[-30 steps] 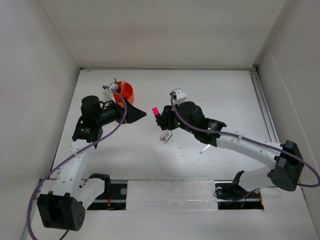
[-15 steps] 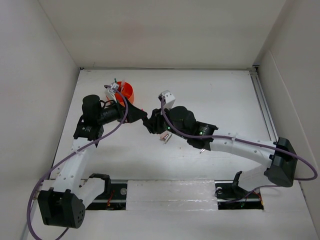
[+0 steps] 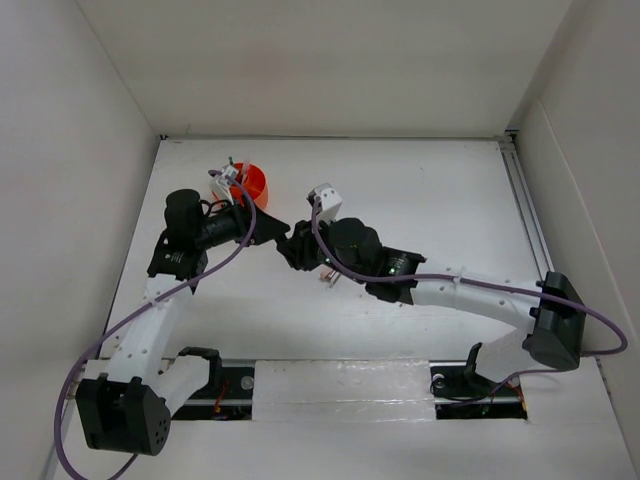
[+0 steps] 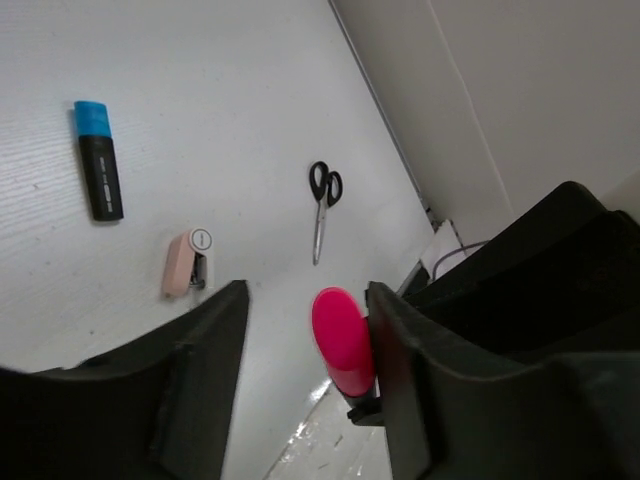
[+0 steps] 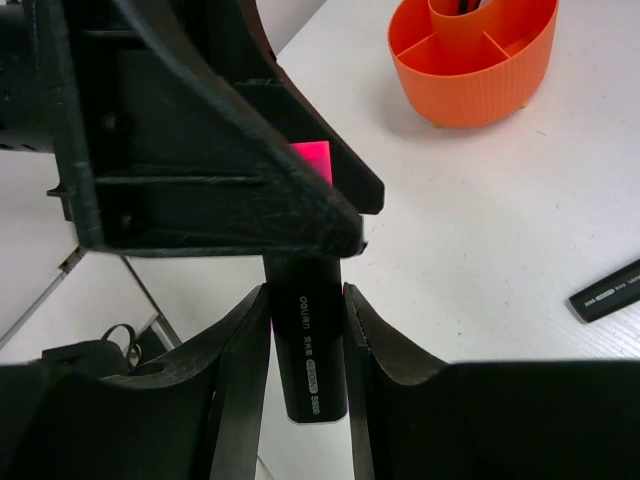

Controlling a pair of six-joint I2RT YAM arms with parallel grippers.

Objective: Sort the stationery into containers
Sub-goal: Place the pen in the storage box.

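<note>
Highlighter [image 5: 308,365], black with a pink cap [image 4: 342,338], is held above the worktop [image 5: 480,230], clamped by its barrel in the right tool [image 5: 305,305]; we find the left tool [image 4: 308,292] with jaws apart on either side of that cap; the orange organiser [image 5: 470,95] stands apart on the worktop.

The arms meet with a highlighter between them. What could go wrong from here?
1. The left end effector is open around the pink cap of the highlighter, with a gap on one side; if the right end effector releases early, it could fall.
2. A grip on the cap alone might pull it off.
</note>
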